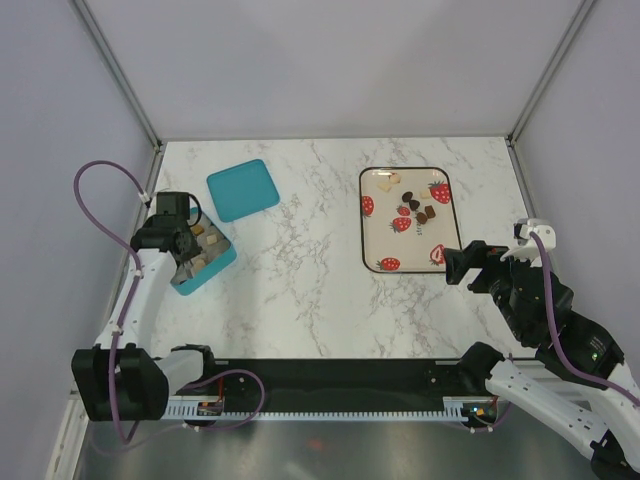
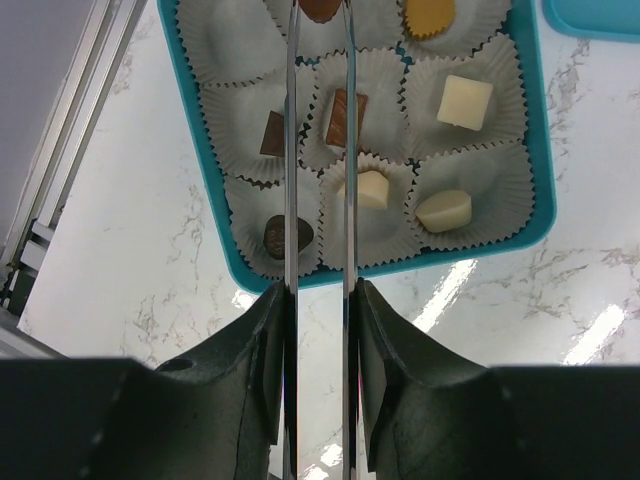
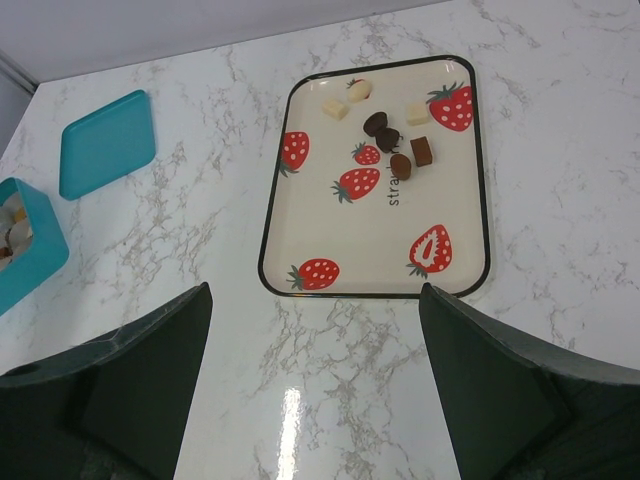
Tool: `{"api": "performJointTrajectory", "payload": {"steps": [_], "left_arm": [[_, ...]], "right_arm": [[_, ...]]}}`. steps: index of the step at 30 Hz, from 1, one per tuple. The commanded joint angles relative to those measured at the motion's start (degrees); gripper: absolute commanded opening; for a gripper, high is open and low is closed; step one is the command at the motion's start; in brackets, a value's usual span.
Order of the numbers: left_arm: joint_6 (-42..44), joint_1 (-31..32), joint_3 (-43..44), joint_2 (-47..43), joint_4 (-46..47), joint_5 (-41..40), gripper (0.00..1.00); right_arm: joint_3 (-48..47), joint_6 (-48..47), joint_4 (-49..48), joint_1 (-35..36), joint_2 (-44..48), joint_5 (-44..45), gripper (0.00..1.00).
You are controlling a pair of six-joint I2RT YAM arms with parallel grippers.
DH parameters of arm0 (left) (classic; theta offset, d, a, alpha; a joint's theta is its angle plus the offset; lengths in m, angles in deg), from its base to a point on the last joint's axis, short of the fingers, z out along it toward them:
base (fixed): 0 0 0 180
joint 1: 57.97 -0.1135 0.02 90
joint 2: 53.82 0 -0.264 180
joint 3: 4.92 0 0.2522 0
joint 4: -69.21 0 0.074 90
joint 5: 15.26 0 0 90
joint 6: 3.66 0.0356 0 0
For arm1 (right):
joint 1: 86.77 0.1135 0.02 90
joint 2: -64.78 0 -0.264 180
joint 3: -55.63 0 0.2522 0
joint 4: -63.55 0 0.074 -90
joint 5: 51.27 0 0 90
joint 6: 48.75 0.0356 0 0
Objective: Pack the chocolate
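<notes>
Several pieces of chocolate (image 1: 415,208) lie loose in the far part of the strawberry-print tray (image 1: 362,220), dark, brown and cream (image 3: 390,140). More pieces sit in paper cups in the teal box (image 2: 540,150): a white square (image 2: 465,100), cream ones (image 2: 443,210), brown ones (image 2: 346,118). My left gripper (image 2: 320,290) is shut on long silver tongs (image 2: 291,150), whose blades reach over the box with a gap between them. A brown piece (image 2: 320,8) shows at the tong tips; whether it is pinched I cannot tell. My right gripper (image 3: 315,295) hangs open and empty, near the tray's near right corner.
The teal lid (image 1: 243,189) lies flat on the marble table beyond the teal box (image 1: 215,262), left of the tray. Grey walls and metal frame posts close in the table on three sides. The arms' bases stand at the near edge.
</notes>
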Motion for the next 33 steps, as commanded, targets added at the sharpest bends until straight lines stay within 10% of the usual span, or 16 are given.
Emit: {"api": "performJointTrajectory", "payload": {"steps": [1,33], "left_arm": [[1.95,-0.96,-0.19,1.03,2.74,-0.83,0.38],[5.63,-1.22,5.08,-3.88,3.27,7.06,0.49]], "right_arm": [[-0.3,-1.12,-1.92,0.26,-0.19,0.43,0.93],[-0.22,-0.16,-2.44,0.35,-0.63,-0.45,0.93]]}}
